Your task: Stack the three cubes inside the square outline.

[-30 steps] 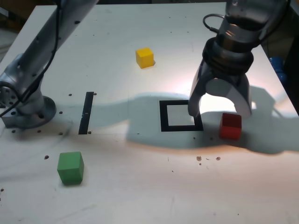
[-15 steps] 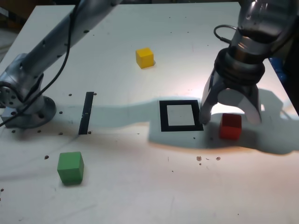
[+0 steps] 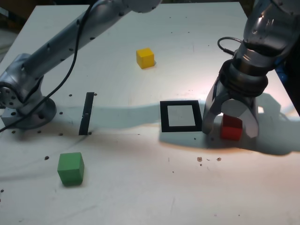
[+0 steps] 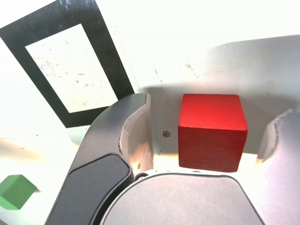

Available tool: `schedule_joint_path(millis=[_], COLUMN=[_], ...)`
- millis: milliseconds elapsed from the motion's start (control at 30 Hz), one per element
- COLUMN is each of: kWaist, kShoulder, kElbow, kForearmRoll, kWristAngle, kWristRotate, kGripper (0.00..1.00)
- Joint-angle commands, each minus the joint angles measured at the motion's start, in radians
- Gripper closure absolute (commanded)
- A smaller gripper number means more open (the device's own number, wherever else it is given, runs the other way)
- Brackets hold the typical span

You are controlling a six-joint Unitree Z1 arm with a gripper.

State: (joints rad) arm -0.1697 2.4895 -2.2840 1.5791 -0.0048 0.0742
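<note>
Beside the square outline, the gripper is straddling the red cube, jaws spread, nothing gripped. That cube is sitting roughly centred between the fingers, so closing should grip it squarely.

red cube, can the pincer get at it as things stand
Probably yes: the open pincer already straddles the red cube, with gaps on both sides and nothing between them; the square outline lies clear beside it.
</note>
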Motion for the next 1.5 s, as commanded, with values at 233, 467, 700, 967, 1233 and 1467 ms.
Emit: schedule_joint_path(millis=[233, 467, 700, 967, 1233, 1467], kWaist=[-0.013, -0.013, -0.013, 0.004, 0.035, 0.053], kShoulder=[0.008, 0.005, -0.023, -0.157, -0.275, -0.304], kElbow=[-0.005, -0.004, 0.025, 0.17, 0.354, 0.463], kForearmRoll=[0.008, 0.011, 0.012, -0.007, -0.083, -0.149], kWristAngle=[0.017, 0.019, 0.025, 0.051, 0.048, 0.039], kWristRotate=[-0.005, -0.005, -0.005, -0.023, -0.042, -0.078], kGripper=[0.67, 0.67, 0.67, 0.67, 0.67, 0.67])
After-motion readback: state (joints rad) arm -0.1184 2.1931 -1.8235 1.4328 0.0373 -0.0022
